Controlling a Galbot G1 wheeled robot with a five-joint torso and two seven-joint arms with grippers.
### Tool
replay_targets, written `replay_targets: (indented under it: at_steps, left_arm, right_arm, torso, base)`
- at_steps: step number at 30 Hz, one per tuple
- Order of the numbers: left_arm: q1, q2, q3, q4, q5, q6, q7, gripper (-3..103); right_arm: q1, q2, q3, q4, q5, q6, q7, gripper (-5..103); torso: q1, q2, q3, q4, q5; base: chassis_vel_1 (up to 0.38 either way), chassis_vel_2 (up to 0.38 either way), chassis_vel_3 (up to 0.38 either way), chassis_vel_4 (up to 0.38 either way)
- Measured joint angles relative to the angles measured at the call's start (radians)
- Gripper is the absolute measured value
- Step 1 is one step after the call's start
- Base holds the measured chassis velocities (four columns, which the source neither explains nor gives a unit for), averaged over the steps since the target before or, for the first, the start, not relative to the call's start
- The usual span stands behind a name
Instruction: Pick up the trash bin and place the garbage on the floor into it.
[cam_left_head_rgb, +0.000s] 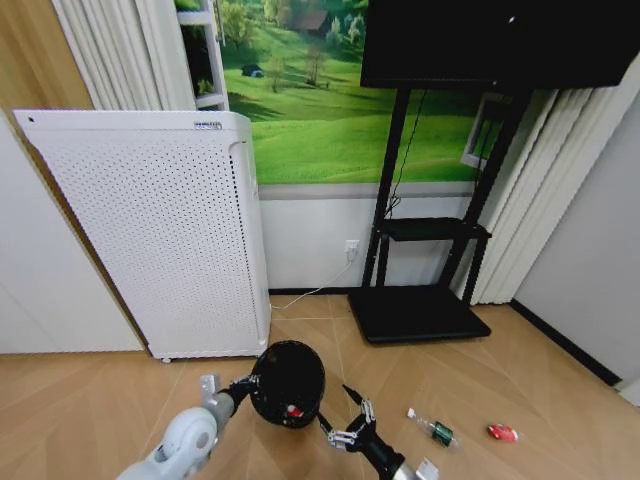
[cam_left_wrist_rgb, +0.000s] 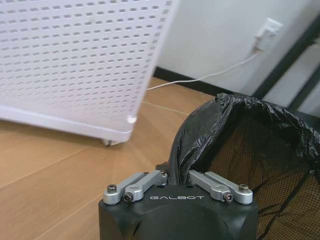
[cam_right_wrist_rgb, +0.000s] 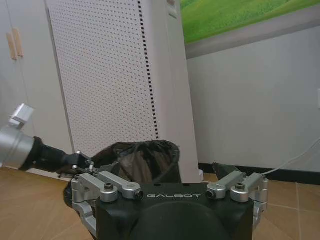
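The left arm holds up the black bin while the right arm waits beside it.

The left gripper (cam_left_head_rgb: 243, 388) reaches forward from low in the head view, jaws closed on the rim of the trash bin (cam_left_head_rgb: 288, 382), which is lifted and tipped, with a small red-white bit inside. The right gripper (cam_left_head_rgb: 345, 415) sits just beside the bin, jaws wide open and holding nothing. On the floor (cam_left_head_rgb: 90, 410) to its right lie a small bottle (cam_left_head_rgb: 432, 429) and a red item (cam_left_head_rgb: 502, 433). Behind stands a tall white appliance (cam_left_head_rgb: 160, 240).

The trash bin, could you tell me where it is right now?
In the head view the trash bin is held at its rim by the left gripper, in front of the white perforated appliance, with the open right gripper beside it.
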Motion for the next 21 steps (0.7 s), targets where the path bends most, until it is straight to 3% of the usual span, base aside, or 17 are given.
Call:
replay_targets:
  at_steps: [10, 14, 19, 21]
  left_arm:
    - [0.150, -0.044, -0.180, -0.042, -0.025, 0.035, -0.066, 3]
    - [0.210, -0.069, -0.259, -0.057, -0.063, 0.041, -0.084, 3]
    - [0.249, -0.090, -0.321, -0.067, -0.092, 0.041, -0.090, 3]
    - [0.270, -0.105, -0.357, -0.078, -0.104, 0.041, -0.092, 3]
  right_arm:
    - [0.048, 0.004, 0.002, -0.127, 0.002, 0.022, 0.056, 100]
    - [0.068, 0.008, 0.002, -0.172, -0.050, 0.001, 0.153, 100]
    - [0.068, 0.005, 0.004, -0.195, -0.076, -0.014, 0.204, 100]
    - [0.088, 0.006, 0.003, -0.223, -0.107, -0.040, 0.279, 100]
  torso:
    - [0.000, 0.000, 0.000, 0.0001, 0.0002]
    - [0.000, 0.000, 0.000, 0.0003, 0.0004]
    - [0.000, 0.000, 0.000, -0.0001, 0.0000]
    - [0.000, 0.000, 0.000, -0.0001, 0.0003]
  base:
    - [-0.147, -0.140, 0.131, 0.157]
    - [-0.215, -0.226, 0.240, 0.234]
    - [-0.222, -0.227, 0.243, 0.232]
    - [-0.184, -0.181, 0.187, 0.172]
